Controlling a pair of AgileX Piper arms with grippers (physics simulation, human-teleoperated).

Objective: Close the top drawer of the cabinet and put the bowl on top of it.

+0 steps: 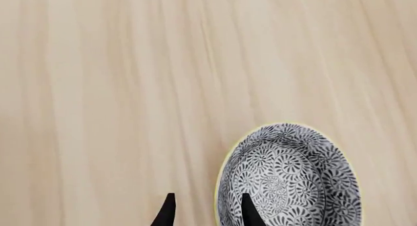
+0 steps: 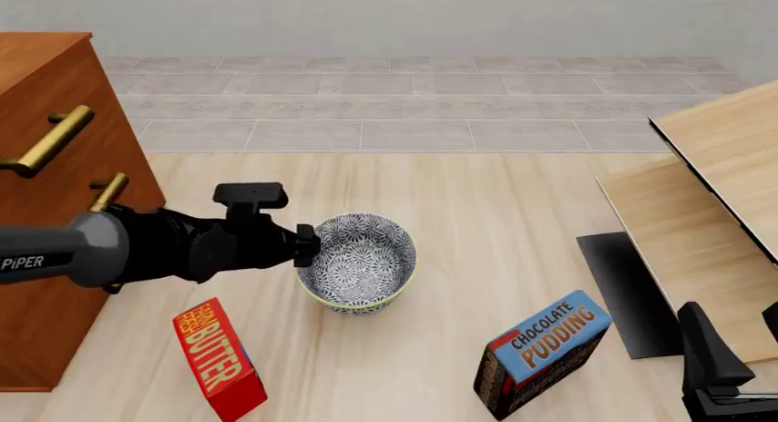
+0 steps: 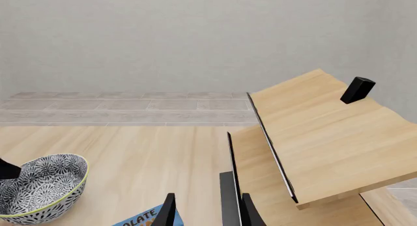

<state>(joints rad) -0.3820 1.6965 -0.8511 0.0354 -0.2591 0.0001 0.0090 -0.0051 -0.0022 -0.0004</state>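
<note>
Bowl upright on table, left tool pointing down, fingers apart astride its near rim.

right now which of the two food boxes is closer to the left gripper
The red butter box, standing below the left gripper near the cabinet. The blue chocolate pudding box sits on the bowl's far side.
</note>
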